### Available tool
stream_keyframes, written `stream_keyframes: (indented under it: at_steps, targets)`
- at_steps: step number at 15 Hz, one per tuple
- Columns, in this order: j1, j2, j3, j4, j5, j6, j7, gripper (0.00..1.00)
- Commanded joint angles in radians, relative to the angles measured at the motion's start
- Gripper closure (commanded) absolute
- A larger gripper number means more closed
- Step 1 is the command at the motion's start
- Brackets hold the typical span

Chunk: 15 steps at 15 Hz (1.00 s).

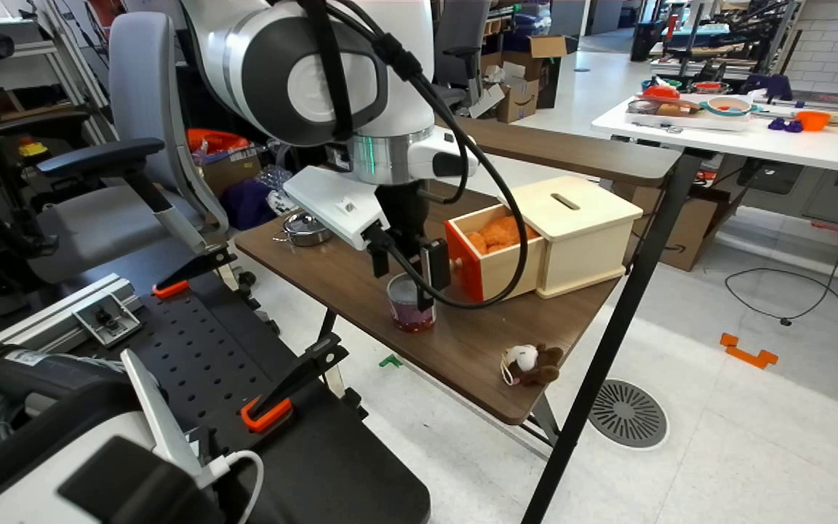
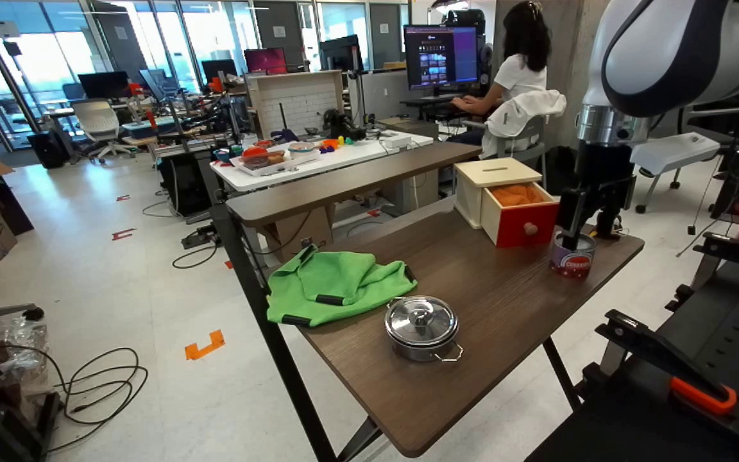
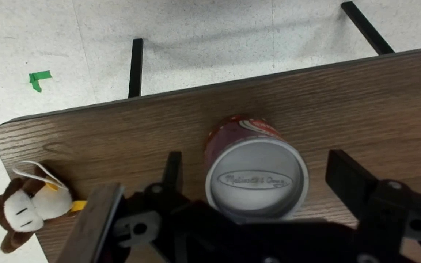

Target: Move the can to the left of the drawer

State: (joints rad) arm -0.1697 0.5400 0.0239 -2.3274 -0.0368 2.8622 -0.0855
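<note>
The can [image 1: 412, 318] has a purple and red label. It stands upright on the brown table, in front of the pulled-out drawer with the red front [image 1: 467, 263]. It also shows in an exterior view [image 2: 571, 262], near the table's edge. In the wrist view the can's grey top [image 3: 256, 199] lies between the fingers. My gripper [image 3: 255, 164] is open, pointing down over the can, with a gap on each side. It also shows in both exterior views [image 1: 404, 280] [image 2: 587, 236]. The drawer [image 2: 518, 226] sticks out of a pale wooden box [image 2: 494, 172] and holds orange cloth.
A brown and white plush toy [image 3: 31, 208] lies at the table corner. A lidded metal pot [image 2: 422, 326] and a green cloth [image 2: 337, 282] lie at the table's opposite end. A raised shelf [image 2: 356, 183] runs along one side. The table edge [image 3: 210, 87] is close to the can.
</note>
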Motion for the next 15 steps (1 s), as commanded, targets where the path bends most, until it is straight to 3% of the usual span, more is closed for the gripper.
stream_keyframes:
  at_steps: [1,15]
  targets:
    - [-0.027,-0.018,0.026,-0.014,0.038,0.011,-0.044,0.0]
    - [0.028,0.061,-0.012,0.073,0.02,0.012,0.01,0.0]
